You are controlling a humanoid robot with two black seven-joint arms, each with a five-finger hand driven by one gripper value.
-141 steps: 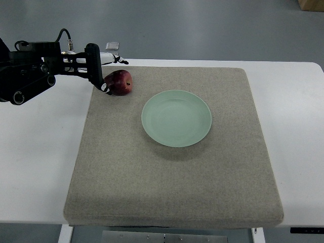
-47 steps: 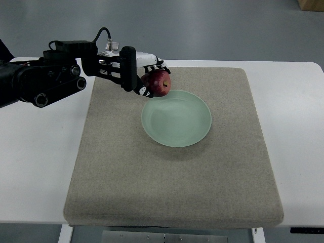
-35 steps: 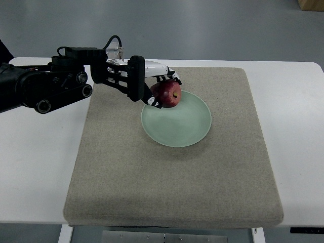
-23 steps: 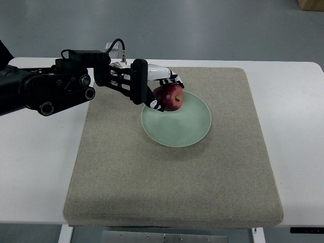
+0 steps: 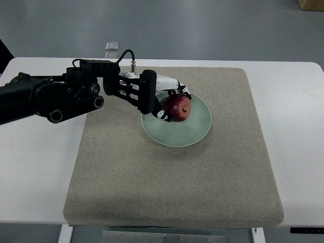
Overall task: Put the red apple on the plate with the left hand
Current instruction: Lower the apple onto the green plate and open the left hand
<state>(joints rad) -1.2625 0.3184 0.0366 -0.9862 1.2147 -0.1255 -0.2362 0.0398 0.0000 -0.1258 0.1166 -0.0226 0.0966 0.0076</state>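
**Apple held over plate, release pending**

Left robot hand (image 5: pixel 169 101) comes in from the left edge on a black arm, fingers curled around the red apple (image 5: pixel 176 108). Apple sits over the far-middle part of the pale green plate (image 5: pixel 195 132), stem end facing up and to the right. Can't tell whether the apple is touching the plate surface or just above it; the steep top view flattens that gap. Grip looks like a side wrap: a dark thumb piece on the near-left of the apple, white fingers (image 5: pixel 178 89) arching over the far side. Judgement: that hold keeps the fruit from rolling while it is lowered, and leaves the bottom free to seat on the dish.

Plate rests on a grey-beige mat (image 5: pixel 172 192) that covers most of the white bench (image 5: pixel 35 167); the mat probably stops the plate sliding and softens contact.

Step in hand, as I read it: set down and let go. Task nearly done, apple not yet released.

Hidden or unclear: the plate's left rim is behind the hand, the far side of the apple is behind the fingers, and the arm is cut off at the left edge. Right arm not visible. A small clear object (image 5: pixel 112 46) at the bench's far edge, too small to identify.
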